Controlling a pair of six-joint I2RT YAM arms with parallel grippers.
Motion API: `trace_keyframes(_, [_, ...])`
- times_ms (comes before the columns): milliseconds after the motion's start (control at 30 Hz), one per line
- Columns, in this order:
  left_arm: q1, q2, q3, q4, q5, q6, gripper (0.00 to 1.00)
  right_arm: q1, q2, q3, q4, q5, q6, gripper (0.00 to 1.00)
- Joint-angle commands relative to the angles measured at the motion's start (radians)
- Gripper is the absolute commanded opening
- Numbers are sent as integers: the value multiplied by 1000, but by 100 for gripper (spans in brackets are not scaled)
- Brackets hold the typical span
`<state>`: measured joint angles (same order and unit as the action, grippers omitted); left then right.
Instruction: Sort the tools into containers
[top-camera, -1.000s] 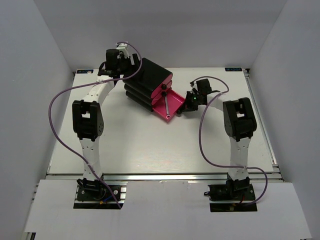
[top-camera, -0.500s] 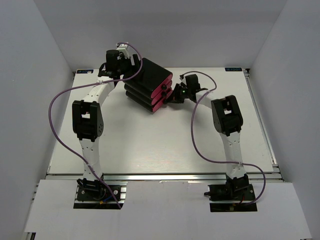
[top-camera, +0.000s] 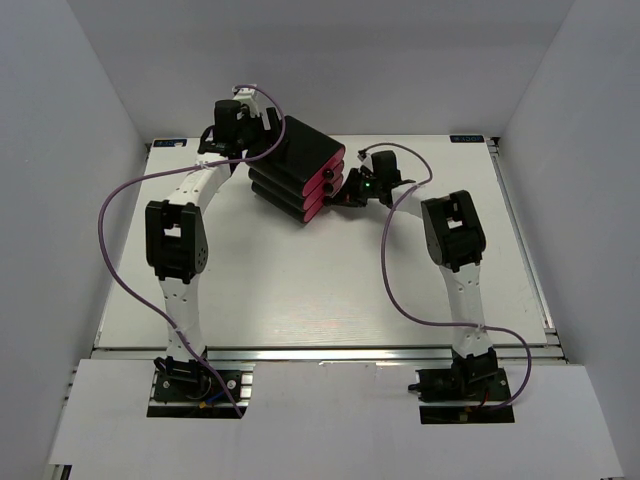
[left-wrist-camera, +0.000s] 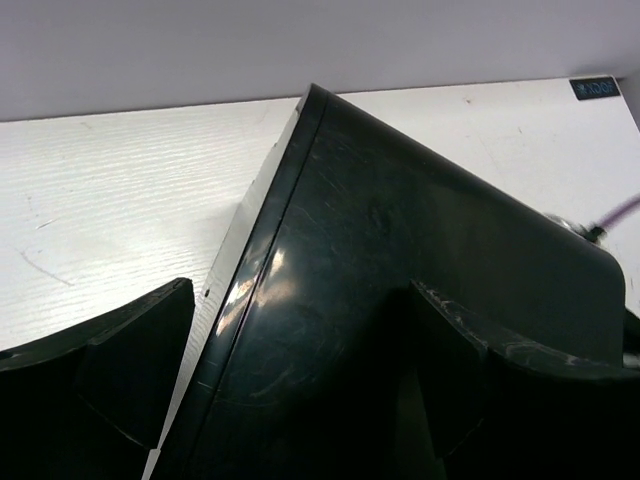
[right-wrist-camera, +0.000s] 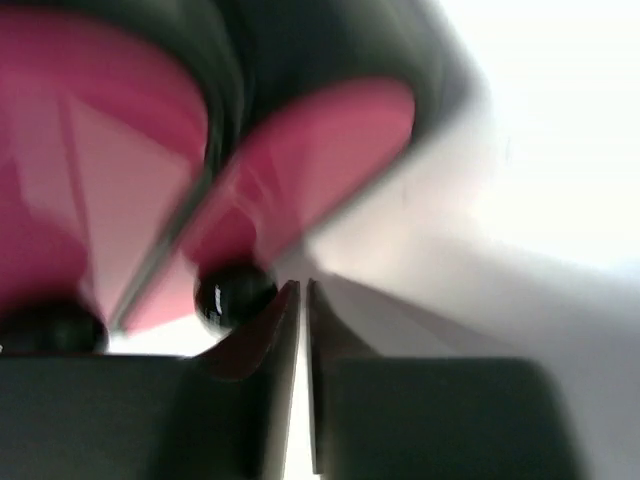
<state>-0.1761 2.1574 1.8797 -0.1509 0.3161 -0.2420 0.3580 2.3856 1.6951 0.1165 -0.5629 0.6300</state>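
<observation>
The containers are three pink drawers (top-camera: 325, 185) with small black knobs, stacked in a rounded black casing (top-camera: 295, 160) at the back of the table; all three sit pushed in. My right gripper (top-camera: 346, 196) is shut with nothing in it. Its tips (right-wrist-camera: 303, 290) are right beside a black knob (right-wrist-camera: 232, 292) on a pink drawer front (right-wrist-camera: 320, 150), in a blurred view. My left gripper (top-camera: 262, 135) is open at the rear of the casing (left-wrist-camera: 400, 260), the right finger over its black top, and table shows between the left finger and the casing. No tools are in view.
White table (top-camera: 300, 280) spreads in front of the casing, with white walls on three sides. Purple cables loop over both arms (top-camera: 400, 270).
The lowest drawer, which stood pulled out with a thin tool lying in it, has slid shut. My right gripper moved left with it up to the drawer fronts. The left arm stayed put.
</observation>
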Motion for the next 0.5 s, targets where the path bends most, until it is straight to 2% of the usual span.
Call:
trace_keyframes(0, [-39, -37, 2, -147, -112, -39, 96, -17, -163, -86, -27, 11, -168, 15])
trace_keyframes(33, [-30, -45, 13, -157, -142, -49, 97, -33, -190, -104, -96, 20, -221, 25])
trace_keyframes(67, [-25, -63, 27, -160, -175, -72, 98, -37, -251, -147, -125, 29, -350, 37])
trace_keyframes(100, [-20, -76, 30, -157, -231, -82, 98, -40, -285, -167, -174, 40, -424, 55])
trace_keyframes(133, [-11, -89, 33, -148, -261, -89, 98, -44, -357, -185, -245, 66, -497, 63])
trace_keyframes(200, [0, -131, 38, -131, -305, -103, 98, -50, -446, -307, -248, 109, -623, 72])
trace_keyframes(300, [16, -172, 67, -119, -385, -108, 98, -77, -626, -464, -236, 143, -719, 74])
trace_keyframes(367, [15, -201, 78, -125, -428, -108, 98, -88, -741, -511, -267, 167, -759, 77])
trace_keyframes(400, [15, -221, 73, -133, -449, -106, 98, -88, -778, -532, -277, 226, -774, 79])
trace_keyframes(467, [15, -313, 9, -134, -505, -112, 98, -90, -871, -578, -304, 290, -782, 89])
